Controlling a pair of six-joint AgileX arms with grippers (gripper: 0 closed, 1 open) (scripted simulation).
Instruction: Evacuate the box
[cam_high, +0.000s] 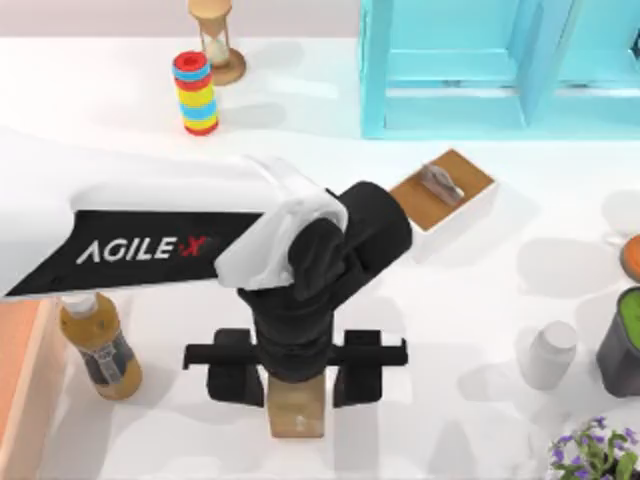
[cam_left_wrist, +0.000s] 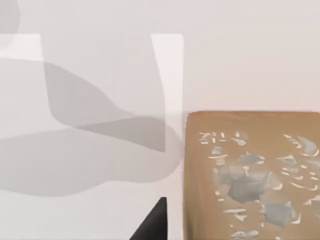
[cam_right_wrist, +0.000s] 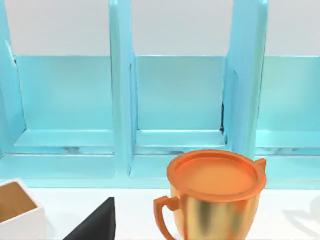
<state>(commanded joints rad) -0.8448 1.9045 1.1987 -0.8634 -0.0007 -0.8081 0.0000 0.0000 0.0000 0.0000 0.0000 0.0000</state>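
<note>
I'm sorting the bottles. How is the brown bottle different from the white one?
The brown bottle stands near the table's left side; the white bottle stands toward the right. The brown bottle is amber with a dark label and looks taller; the white bottle is plain white and squat. Both stand upright and have white caps.

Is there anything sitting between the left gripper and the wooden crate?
Yes. A bottle stands beside the crate at the table's left edge, on the line from the left gripper, which is open over a tan block.
</note>
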